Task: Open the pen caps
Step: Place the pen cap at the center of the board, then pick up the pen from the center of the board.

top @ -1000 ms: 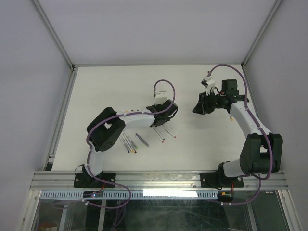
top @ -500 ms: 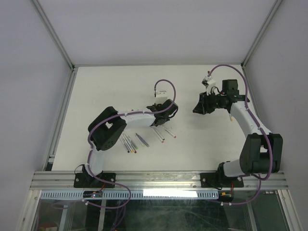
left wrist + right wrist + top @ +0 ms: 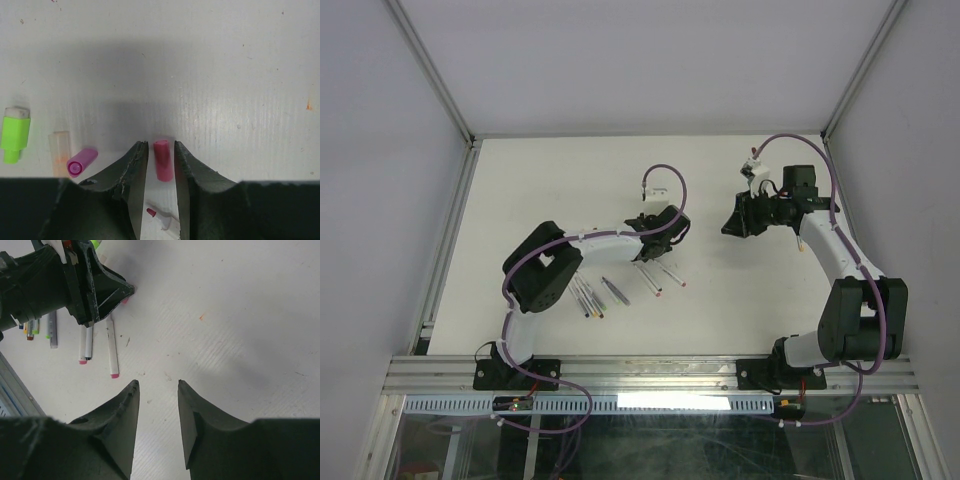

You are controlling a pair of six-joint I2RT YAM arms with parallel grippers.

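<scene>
The left gripper (image 3: 160, 146) has just loosened. Its jaws now stand slightly apart around the short pink plastic cap (image 3: 163, 162), which lies released on the white table (image 3: 225, 75). The right gripper (image 3: 157, 383) hangs with jaws apart and empty. This cap seems done, so probably another pen comes next.

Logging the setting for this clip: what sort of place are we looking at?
Most likely a lab robot cell, not a home or office: a white table boxed in by plain panels, the left arm and right arm bolted to an aluminium rail, and pens laid out.
</scene>
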